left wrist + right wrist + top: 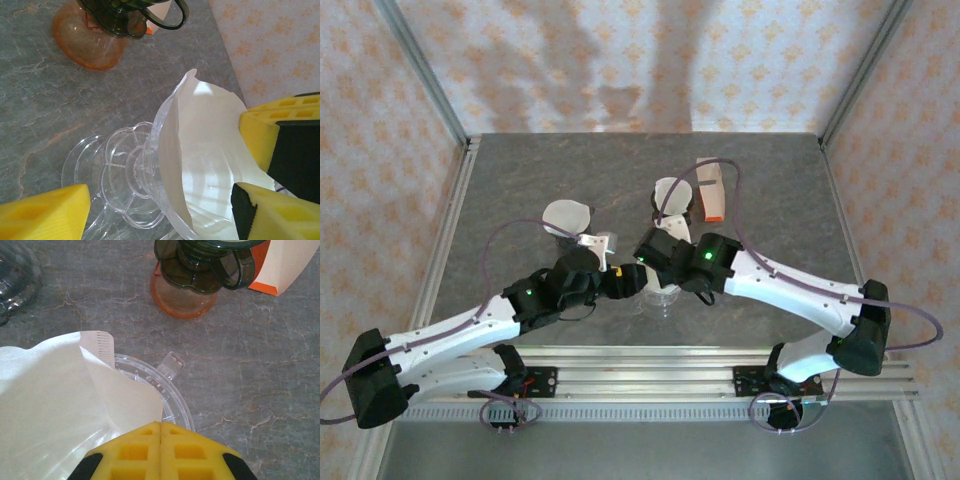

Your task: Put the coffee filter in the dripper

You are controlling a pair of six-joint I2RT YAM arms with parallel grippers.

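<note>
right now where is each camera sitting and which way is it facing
Top external: above and behind the bases, looking down on the table; left arm and right arm meet over the clear dripper.
Left wrist: on the left arm, facing the clear dripper's side; left claw open.
Right wrist: on the right arm, looking down at the coffee filter; right claw shut on its edge.
Both wrist views share that filter, clear dripper and dark dripper.

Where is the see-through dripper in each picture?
Top external: clear dripper just below the middle.
Left wrist: lower middle, holding the white filter.
Right wrist: bottom middle, rim peeking from behind the filter.
Shared landmark: dark dripper on an orange stand, at the top of both wrist views.
</note>
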